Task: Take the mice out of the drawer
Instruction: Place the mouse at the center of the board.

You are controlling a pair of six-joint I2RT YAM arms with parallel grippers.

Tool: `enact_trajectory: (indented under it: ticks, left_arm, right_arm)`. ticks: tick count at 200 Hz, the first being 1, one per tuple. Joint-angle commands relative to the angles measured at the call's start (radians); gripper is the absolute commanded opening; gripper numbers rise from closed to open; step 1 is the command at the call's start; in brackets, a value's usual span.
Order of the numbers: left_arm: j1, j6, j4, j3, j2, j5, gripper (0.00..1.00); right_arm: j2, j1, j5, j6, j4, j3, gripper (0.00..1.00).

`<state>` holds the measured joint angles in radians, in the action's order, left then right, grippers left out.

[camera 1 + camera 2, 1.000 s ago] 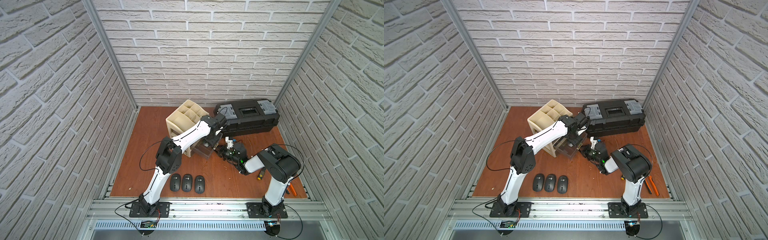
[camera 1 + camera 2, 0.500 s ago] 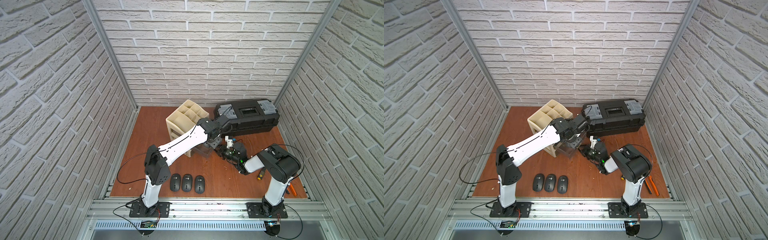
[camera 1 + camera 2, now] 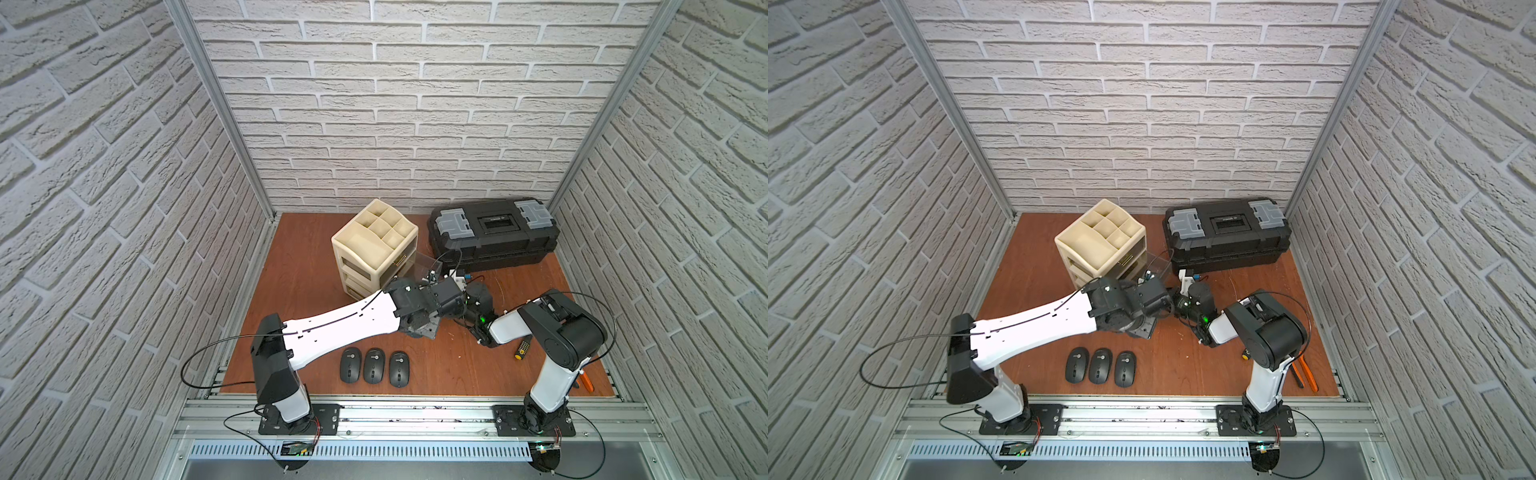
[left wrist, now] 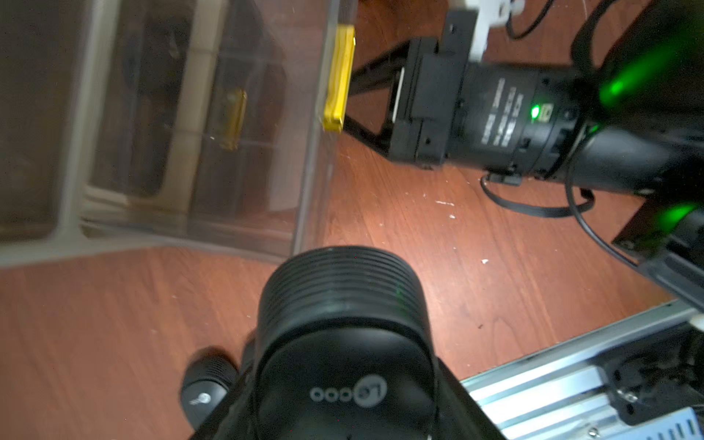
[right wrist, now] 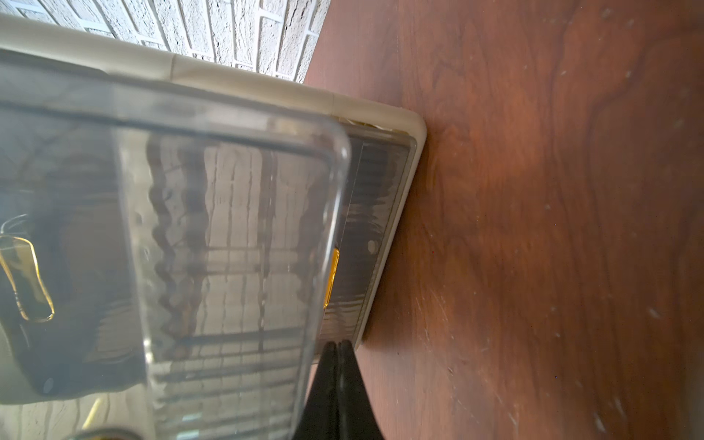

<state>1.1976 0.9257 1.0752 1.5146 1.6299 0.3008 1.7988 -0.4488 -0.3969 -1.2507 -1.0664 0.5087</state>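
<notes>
My left gripper [image 4: 343,407] is shut on a black mouse [image 4: 343,335] with a white round logo, held above the wooden floor in front of the drawer. The clear drawer [image 3: 428,264] with a yellow handle [image 4: 339,76] stands pulled out of the cream organizer [image 3: 374,245]. Three more mice [image 3: 373,365] lie in a row near the front edge, also in the other top view [image 3: 1100,365]. My right gripper [image 5: 337,350] is shut, its tips against the drawer's front by the handle. The drawer's inside shows through the clear plastic.
A black toolbox [image 3: 494,232] stands at the back right. A yellow-capped tool handle [image 3: 521,349] and orange pliers [image 3: 586,382] lie by the right arm's base. The two wrists are close together beside the drawer.
My left arm has drawn back from the drawer toward the front with the mouse in its grip, its elbow swinging left. The right arm has stayed put.
</notes>
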Motion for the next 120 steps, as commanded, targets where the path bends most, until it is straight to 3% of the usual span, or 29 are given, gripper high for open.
enact_trajectory:
  ticks: [1, 50, 120]
  left_arm:
    - [0.039, 0.216, -0.136, -0.086, -0.036, -0.026, 0.51]
    - [0.136, 0.332, -0.226, -0.151, 0.030, -0.036, 0.52]
    - [0.142, 0.392, -0.343, -0.273, 0.093, -0.120, 0.51]
  right_arm:
    - [-0.040, -0.007, 0.008, 0.031, -0.005, 0.000, 0.03]
    - [-0.009, -0.006, -0.005, 0.018, -0.039, 0.004, 0.03]
    - [-0.006, -0.007, -0.014, 0.014, -0.046, -0.005, 0.03]
